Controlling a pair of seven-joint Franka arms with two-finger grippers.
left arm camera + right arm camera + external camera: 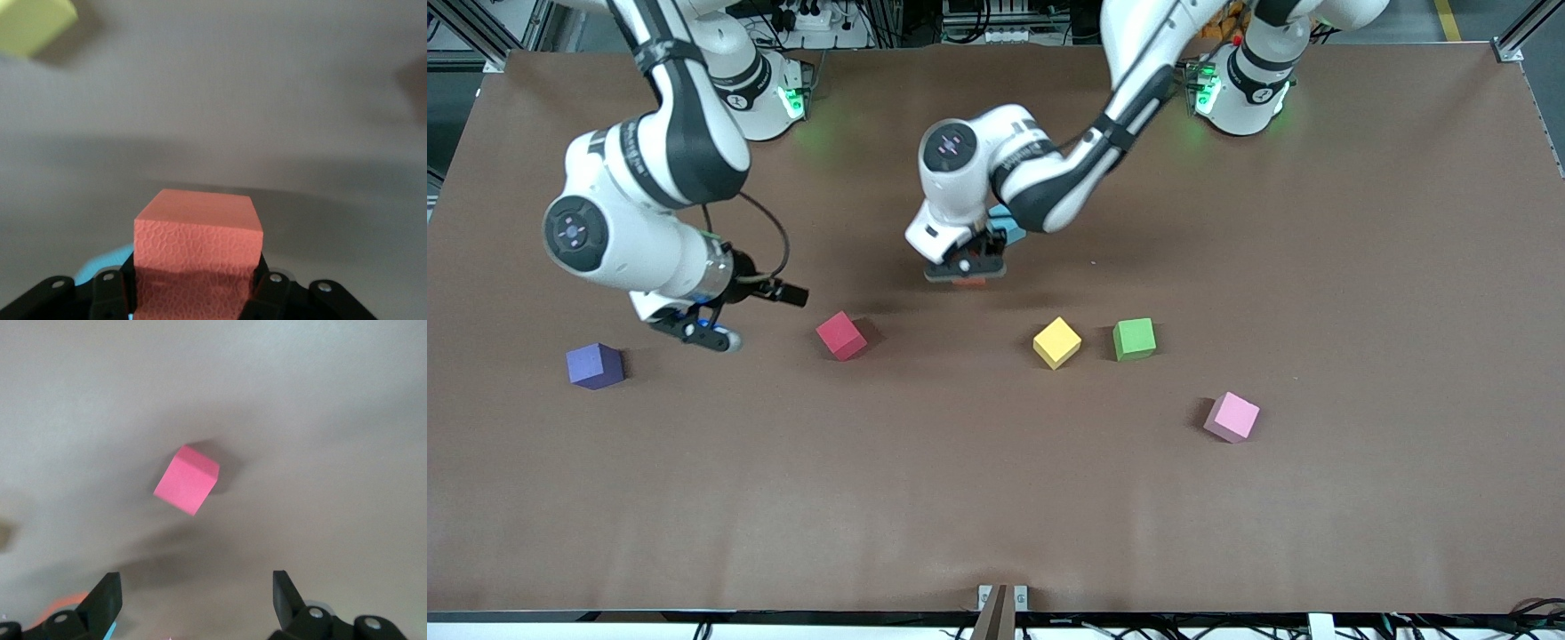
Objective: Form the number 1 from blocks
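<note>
Left claw was clamped on the orange block, low over the brown counter, with a sliver of blue block showing just beside it toward the bases. Right claw hung with fingers apart between the purple block and the red block. Taking the red block as landmark: it sat corner-on to the front camera, as did the yellow block toward the left arm's end. The green block sat squarer; the pink block lay nearer the camera.
</note>
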